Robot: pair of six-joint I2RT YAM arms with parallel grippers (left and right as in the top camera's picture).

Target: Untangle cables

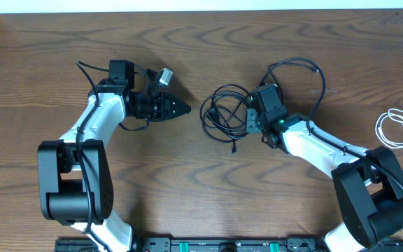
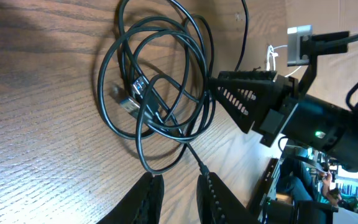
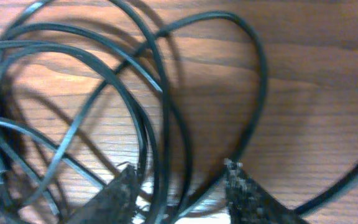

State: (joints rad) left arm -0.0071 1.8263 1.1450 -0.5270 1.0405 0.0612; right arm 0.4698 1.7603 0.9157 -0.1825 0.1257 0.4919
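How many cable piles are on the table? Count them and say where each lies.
2. A black tangle lies at the centre of the table; a white coil lies near its right edge. The tangle may hold more than one cable; I cannot tell them apart.

I see the black cables (image 1: 224,112) lying in a messy pile near the middle of the table. They are thin and bendy. They go round and round in loops, and the loops cross over and under each other. Two small silver plugs sit inside the loops, flat on the wood. One loose end (image 1: 234,148) sticks out of the pile toward me. The white cable (image 1: 396,128) is shorter. It lies by itself in a small neat ring, far off on the right side.
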